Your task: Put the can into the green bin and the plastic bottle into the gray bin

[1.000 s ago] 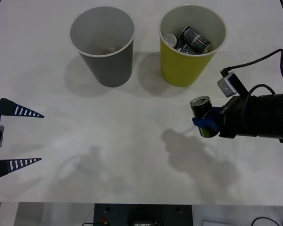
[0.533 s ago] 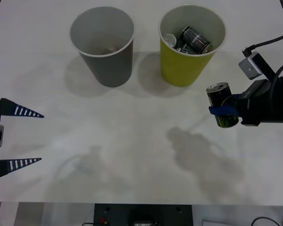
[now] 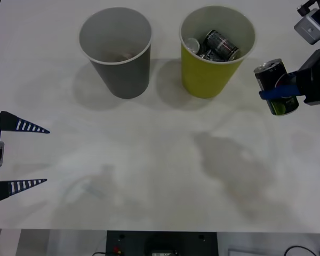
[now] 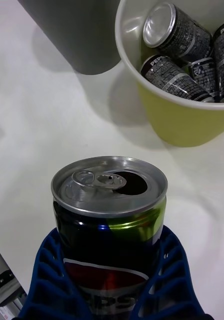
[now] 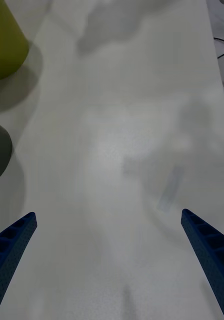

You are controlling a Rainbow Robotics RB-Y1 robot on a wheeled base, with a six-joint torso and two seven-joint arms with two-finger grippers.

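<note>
Because the can [image 3: 277,87] has to drop in from above, the right gripper [image 3: 281,93] carries it tilted and clear of the table [image 3: 149,160] in the front view, just beside the green bin [image 3: 216,50] on its right, at about rim level. The blue fingers are clenched around the can's lower body, which leaves its silver top free. The green bin is a tapered yellow-green cup with a white rim, and dark cans [image 3: 220,45] already lie in its pale inside. The gray bin [image 3: 117,50], a matching cup in dark gray, stands to its left and apart from it. The left gripper [image 3: 20,154] waits at the table's left edge with its ribbed fingers spread wide, grasping nothing.

In the right wrist view, the can [image 4: 110,225] sits between the blue latticed fingers [image 4: 47,280], whose soft ribs wrap its smooth black wall near the Pepsi logo. Its brushed silver lid shows the pull tab and an open mouth. Beyond it, the green bin [image 4: 176,115] holds several dark printed cans [image 4: 174,30] lying on their sides.

In the left wrist view, the left gripper's two blue fingertips [image 5: 204,245] stand far apart over the matte white table [image 5: 116,125], with parts of both bins at one side.
</note>
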